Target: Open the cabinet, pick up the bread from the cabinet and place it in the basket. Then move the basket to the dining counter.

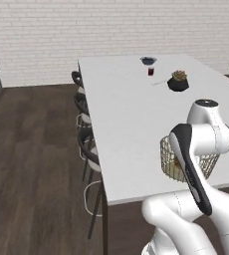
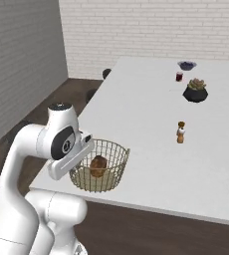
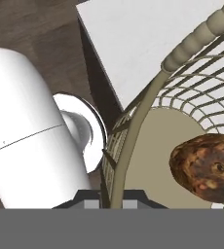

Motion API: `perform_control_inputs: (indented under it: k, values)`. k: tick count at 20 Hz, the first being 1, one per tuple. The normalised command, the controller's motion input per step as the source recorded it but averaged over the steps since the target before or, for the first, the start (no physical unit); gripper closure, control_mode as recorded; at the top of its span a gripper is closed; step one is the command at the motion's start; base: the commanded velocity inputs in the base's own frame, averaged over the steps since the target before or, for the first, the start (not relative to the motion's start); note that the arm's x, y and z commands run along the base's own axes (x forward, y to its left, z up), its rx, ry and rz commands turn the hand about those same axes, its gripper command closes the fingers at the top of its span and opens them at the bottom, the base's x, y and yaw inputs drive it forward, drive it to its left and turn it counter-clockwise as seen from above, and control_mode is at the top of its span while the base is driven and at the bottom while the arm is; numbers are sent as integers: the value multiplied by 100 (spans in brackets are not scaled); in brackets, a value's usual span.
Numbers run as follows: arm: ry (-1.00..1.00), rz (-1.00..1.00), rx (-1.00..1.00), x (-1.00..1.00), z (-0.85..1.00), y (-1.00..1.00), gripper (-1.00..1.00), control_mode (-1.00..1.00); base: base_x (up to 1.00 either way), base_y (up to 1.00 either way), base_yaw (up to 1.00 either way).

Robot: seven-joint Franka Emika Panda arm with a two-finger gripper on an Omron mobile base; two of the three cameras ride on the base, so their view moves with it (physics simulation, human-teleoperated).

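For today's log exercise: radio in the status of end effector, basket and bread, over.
End effector closed on basket rim. Bread inside basket. Basket at near edge of dining counter; small bottle and potted plant farther along, clear of it.

White-topped dining counter [image 2: 146, 129] with dark base, black stools [image 1: 86, 144] along its left edge; basket [image 2: 99, 166] with bread [image 2: 98, 166] inside at the near edge; small brown bottle [image 2: 180, 132] mid-counter; black pot with plant [image 2: 195, 91], red cup [image 2: 179, 76] and dark bowl [image 2: 186, 65] toward the far end.
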Motion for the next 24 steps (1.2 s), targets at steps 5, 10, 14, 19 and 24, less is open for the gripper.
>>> perform_control_inputs:
  k: [5,10,14,19,24]
  values:
    - [0,0,0,0,0,0,100,100,0,7,-2]
    - [0,0,0,0,0,0,100,100,14,6,0]
    - [0,0,-2,69,0,9,100,-100,12,2,0]
    - [0,3,-2,100,-1,43,100,-100,0,0,0]
    - [4,5,-2,100,-18,40,100,-100,0,0,0]
